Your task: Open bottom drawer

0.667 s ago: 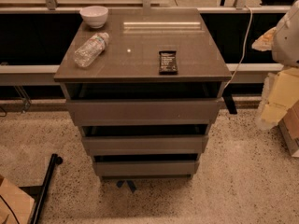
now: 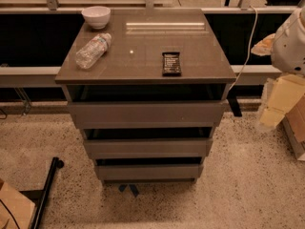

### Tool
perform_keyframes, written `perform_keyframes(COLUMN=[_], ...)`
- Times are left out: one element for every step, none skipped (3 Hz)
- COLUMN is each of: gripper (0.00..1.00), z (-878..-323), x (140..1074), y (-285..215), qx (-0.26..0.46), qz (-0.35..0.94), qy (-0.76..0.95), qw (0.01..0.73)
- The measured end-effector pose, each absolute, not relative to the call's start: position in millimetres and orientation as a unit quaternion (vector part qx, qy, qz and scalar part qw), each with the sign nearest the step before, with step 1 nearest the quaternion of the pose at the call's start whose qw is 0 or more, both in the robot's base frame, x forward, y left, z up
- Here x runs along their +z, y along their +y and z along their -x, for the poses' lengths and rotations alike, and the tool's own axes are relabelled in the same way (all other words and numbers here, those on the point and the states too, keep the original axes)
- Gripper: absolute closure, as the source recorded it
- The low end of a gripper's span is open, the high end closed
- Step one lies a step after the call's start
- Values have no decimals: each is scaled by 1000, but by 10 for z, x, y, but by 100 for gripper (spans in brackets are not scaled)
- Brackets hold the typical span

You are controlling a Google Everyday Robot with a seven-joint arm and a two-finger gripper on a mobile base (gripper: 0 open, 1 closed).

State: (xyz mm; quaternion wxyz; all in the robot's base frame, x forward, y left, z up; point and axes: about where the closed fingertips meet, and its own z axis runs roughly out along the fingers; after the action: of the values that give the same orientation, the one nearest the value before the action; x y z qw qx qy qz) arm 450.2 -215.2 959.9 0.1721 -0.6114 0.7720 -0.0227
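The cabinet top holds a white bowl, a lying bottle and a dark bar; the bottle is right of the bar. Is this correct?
No. The camera view shows the bottle left of the bar; the rest holds. The claw hangs at the right edge, beside the cabinet.

Cabinet top: white bowl at 11 o'clock, plastic bottle at 9, dark snack bar at 4; gripper off past 3.

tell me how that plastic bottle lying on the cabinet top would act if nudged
The bottle lies on its side, so it would probably roll. It looks like thin clear plastic, so it is likely light and easy to dent. The pincer hangs at the right, away from it.
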Motion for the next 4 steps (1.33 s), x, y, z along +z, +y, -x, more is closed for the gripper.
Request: perform_keyframes(gripper=[0, 0, 0, 0], z=[-4665, -5060, -5043, -5007], x=[9310, 8595, 8608, 8227], y=[-2177, -2220, -2200, -2059], qx=[-9, 6, 3, 47], qz=[622, 634, 633, 618], qy=[761, 745, 747, 761], qw=[182, 207, 203, 191])
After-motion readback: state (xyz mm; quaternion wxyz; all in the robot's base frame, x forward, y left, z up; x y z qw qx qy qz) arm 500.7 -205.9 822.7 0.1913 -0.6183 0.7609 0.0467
